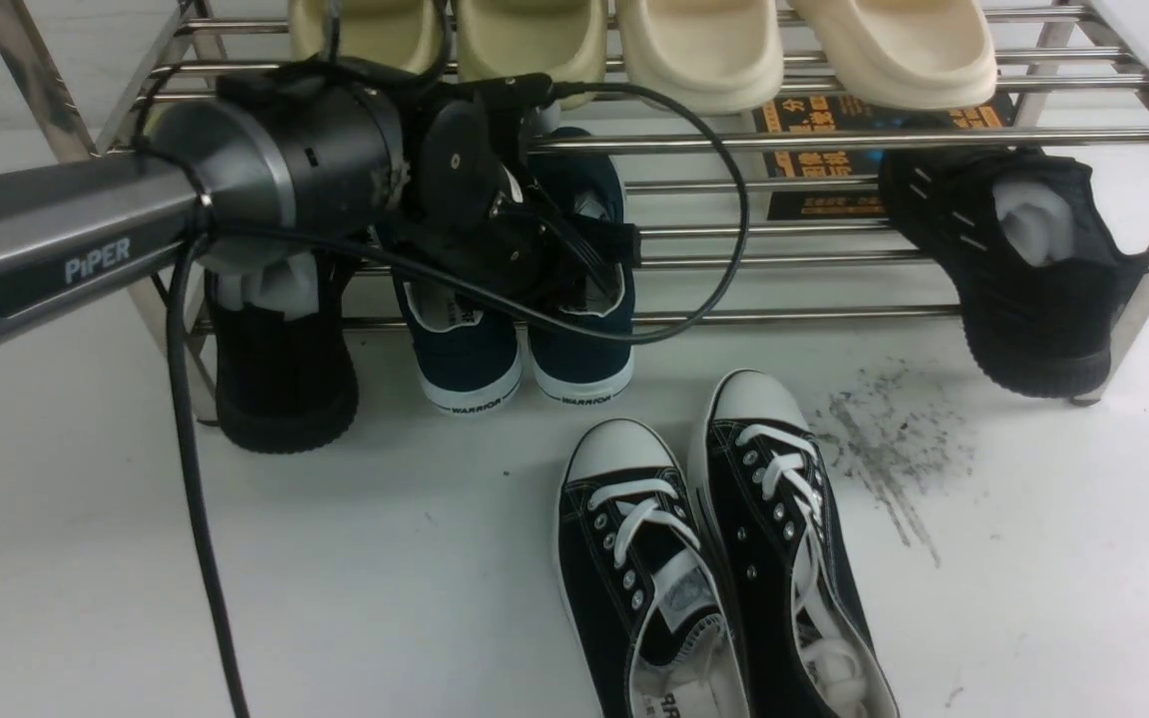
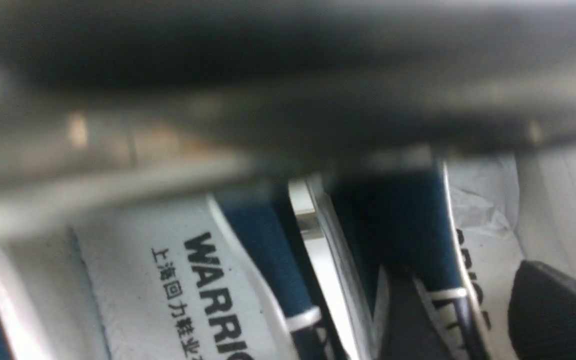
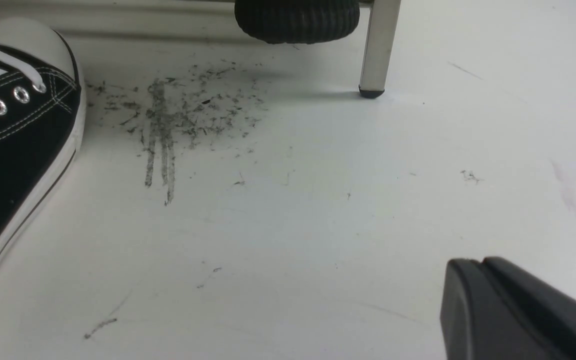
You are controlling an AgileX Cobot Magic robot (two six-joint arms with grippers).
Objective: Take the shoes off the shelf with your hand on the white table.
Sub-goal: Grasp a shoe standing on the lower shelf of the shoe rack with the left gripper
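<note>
**A:** The left gripper [image 2: 483, 315], how does it stand?

**B:** Jaws apart and not clamped. One finger [image 2: 558, 310] is inside one of the shoes [image 1: 574, 349], the other outside its side wall. The right gripper [image 3: 518, 310] is closed on nothing, low over the white table [image 1: 385, 558].

**A:** And the rest?

**B:** The shelf [image 1: 834, 140] stands on that table. The navy pair sits on its lower tier, heels tipped down over the front bar. Black lace-up sneakers [image 1: 714, 558] lie in front.
</note>
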